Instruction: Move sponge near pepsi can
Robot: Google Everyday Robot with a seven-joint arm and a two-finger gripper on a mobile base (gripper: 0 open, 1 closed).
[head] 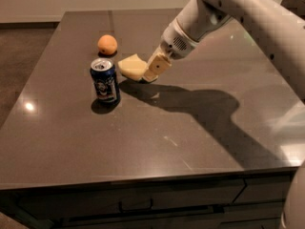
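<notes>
Just right of the pepsi can (105, 80), the gripper (149, 75) hides the end of the sponge (129, 67) it pinches. The can's lettering is blurred; the arm (267, 23) is cut off up-right of it.

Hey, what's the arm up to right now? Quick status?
Status: gripper shut on sponge. It's close beside pepsi can, not touching. Behind can, orange, not blocking.

Cream blocky gripper (148, 74) at right edge of sponge (132, 66). Behind claw: white ringed wrist (185, 33), grey dotted patch. Farther up-right: smooth off-white rounded arm shells (252, 13), small dark specks.
</notes>
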